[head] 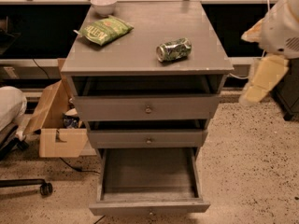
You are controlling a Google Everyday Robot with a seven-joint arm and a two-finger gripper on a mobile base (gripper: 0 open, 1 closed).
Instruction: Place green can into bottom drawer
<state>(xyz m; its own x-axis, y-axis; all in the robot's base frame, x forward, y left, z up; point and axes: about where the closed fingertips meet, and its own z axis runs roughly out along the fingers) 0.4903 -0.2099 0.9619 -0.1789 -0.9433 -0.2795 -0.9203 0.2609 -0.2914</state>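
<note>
The green can (174, 49) lay on its side, right of centre on the cabinet's top surface (140, 62), with a snack bag (105, 30) and a white bowl (103, 4) at the far left. Below, the bottom drawer (148, 176) stood pulled open, ready. The pincer (261, 80) hung to the right, apart from the can, and it was fully open. Grasping and placing remained.

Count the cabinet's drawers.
3: top drawer under the tabletop, middle drawer below it, bottom drawer lowest, pulled out. None seems hidden. The gripper hangs right of them.
</note>
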